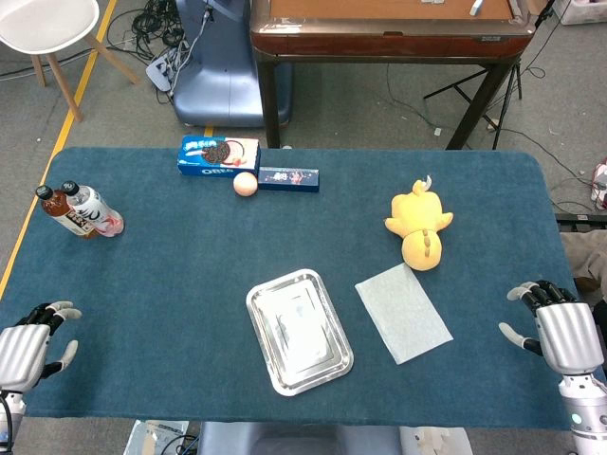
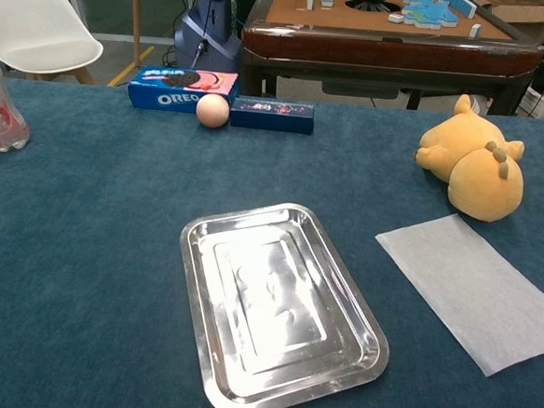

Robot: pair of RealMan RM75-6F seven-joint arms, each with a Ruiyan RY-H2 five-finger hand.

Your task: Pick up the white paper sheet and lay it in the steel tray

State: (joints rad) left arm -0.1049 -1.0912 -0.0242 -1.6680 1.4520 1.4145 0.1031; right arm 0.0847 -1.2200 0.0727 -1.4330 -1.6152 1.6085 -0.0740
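Blue cloth covered the table (image 1: 190, 284), which stood on a grey floor with a brown wooden table (image 1: 389, 38) beyond its far edge and a white chair (image 1: 47, 28) off the far left corner. Near the front edge lay the steel tray (image 1: 299, 330), bare inside, with the white paper sheet (image 1: 403, 312) flat just beside it toward the right edge. A yellow plush toy (image 1: 419, 224) lay touching the sheet's far corner. Along the far edge sat an Oreo box (image 1: 217, 154), a peach-coloured ball (image 1: 246, 184) and a dark blue box (image 1: 288, 178); two bottles (image 1: 81, 209) stood near the left edge. Only the head view showed the hands: the left hand (image 1: 33, 343) and right hand (image 1: 560, 332) hovered above the front corners, fingers spread, holding nothing.
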